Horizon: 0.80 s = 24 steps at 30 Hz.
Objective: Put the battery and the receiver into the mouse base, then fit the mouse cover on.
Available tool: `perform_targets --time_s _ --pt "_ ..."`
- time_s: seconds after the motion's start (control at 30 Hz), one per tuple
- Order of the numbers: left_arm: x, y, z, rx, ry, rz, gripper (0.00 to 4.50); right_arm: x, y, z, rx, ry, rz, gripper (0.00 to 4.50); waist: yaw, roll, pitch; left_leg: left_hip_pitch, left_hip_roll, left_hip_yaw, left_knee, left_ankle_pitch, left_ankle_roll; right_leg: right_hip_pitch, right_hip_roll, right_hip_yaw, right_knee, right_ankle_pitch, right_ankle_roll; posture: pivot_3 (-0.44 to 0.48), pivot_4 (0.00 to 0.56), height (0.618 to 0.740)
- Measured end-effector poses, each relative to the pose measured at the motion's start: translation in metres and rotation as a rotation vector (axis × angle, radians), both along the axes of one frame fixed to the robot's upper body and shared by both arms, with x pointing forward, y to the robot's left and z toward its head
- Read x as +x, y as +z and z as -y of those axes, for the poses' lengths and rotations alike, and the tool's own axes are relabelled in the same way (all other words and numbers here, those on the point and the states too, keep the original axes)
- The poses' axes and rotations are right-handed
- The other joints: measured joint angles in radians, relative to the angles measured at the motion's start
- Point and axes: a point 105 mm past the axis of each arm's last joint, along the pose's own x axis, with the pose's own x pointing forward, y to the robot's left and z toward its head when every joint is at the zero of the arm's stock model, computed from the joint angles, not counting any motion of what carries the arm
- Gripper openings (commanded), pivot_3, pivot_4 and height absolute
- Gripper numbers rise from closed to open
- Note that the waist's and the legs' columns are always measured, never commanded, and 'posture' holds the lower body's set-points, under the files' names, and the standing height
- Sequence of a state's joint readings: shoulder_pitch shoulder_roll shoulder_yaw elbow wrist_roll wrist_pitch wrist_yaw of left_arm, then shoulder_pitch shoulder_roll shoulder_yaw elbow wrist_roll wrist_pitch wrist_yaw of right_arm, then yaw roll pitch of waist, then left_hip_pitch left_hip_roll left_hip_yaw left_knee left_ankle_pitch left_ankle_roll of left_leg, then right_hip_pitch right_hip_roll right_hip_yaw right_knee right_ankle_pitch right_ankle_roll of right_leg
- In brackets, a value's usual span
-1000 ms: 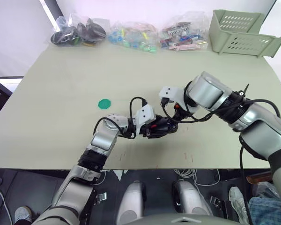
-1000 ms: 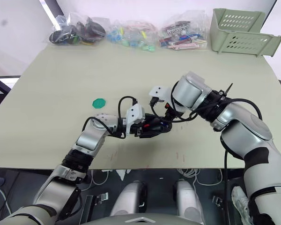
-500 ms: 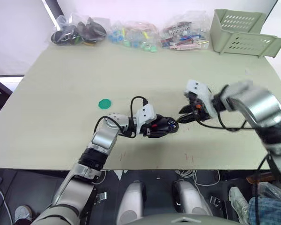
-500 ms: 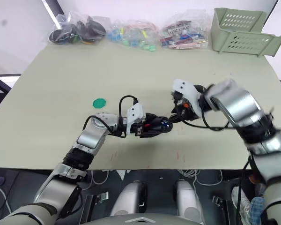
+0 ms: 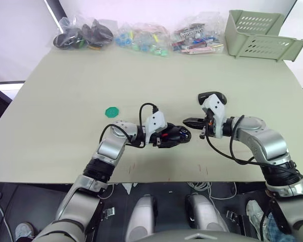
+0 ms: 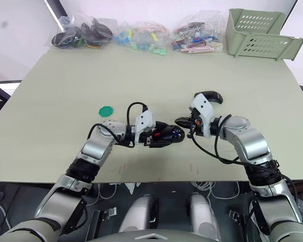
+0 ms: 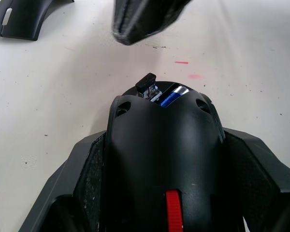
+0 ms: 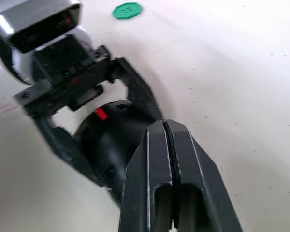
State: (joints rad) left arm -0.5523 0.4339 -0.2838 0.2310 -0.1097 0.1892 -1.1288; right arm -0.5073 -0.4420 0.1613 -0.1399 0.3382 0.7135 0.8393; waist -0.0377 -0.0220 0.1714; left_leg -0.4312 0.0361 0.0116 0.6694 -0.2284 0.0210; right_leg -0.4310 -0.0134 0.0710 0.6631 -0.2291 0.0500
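My left gripper (image 5: 169,137) is shut on the black mouse base (image 5: 178,134), its fingers (image 7: 89,164) clamped on both sides. A red strip marks the base's near end. At its far end the blue battery (image 7: 170,98) lies in the hollow, and a small black receiver (image 7: 146,82) sticks up beside it. My right gripper (image 5: 186,121) is shut and empty, its tip just right of the base and pointing at it. The glossy black mouse cover (image 5: 212,95) lies on the table behind my right wrist.
A green disc (image 5: 112,111) lies left of my left arm. Clear bags of parts (image 5: 141,39) line the far edge of the table. A green basket (image 5: 260,35) stands at the far right corner.
My right arm has risen a little and turned beside the mouse base and now points its shut gripper at the base's end. The left gripper has held the base still.
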Motion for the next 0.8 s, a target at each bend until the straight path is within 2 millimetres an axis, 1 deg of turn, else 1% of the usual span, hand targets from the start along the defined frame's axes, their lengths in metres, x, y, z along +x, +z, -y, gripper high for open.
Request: perform_targets --time_s 0.1,0.43,0.67,0.8 --pt "0.000 0.000 -0.001 0.003 0.001 0.000 3.00 -0.001 -0.006 0.002 0.003 -0.013 -0.012 0.11 -0.001 0.000 0.000 0.000 0.000 0.000 0.000 0.000 0.000 0.000 0.000 0.000 0.000 0.000 0.000 0.000 0.150 0.740" --pt "0.000 0.000 -0.001 0.001 0.003 0.000 3.00 -0.003 -0.010 -0.004 0.002 -0.007 -0.018 0.11 0.000 0.000 0.000 0.000 0.000 0.000 0.000 0.000 0.000 0.000 0.000 0.000 0.000 0.000 0.000 0.000 0.150 0.740" --pt "0.001 0.000 -0.001 0.000 0.005 -0.002 3.00 -0.002 -0.011 -0.004 -0.003 -0.015 -0.013 0.11 0.000 0.000 0.000 0.000 0.000 0.000 0.000 0.000 0.000 0.000 0.000 0.000 0.000 0.000 0.000 0.000 0.150 0.740" --pt "0.001 0.000 -0.001 0.000 0.005 -0.003 3.00 -0.003 -0.017 -0.003 -0.012 -0.025 -0.023 0.11 0.000 0.000 0.000 0.000 0.000 0.000 0.000 0.000 0.000 0.000 0.000 0.000 0.000 0.000 0.000 0.000 0.150 0.740"
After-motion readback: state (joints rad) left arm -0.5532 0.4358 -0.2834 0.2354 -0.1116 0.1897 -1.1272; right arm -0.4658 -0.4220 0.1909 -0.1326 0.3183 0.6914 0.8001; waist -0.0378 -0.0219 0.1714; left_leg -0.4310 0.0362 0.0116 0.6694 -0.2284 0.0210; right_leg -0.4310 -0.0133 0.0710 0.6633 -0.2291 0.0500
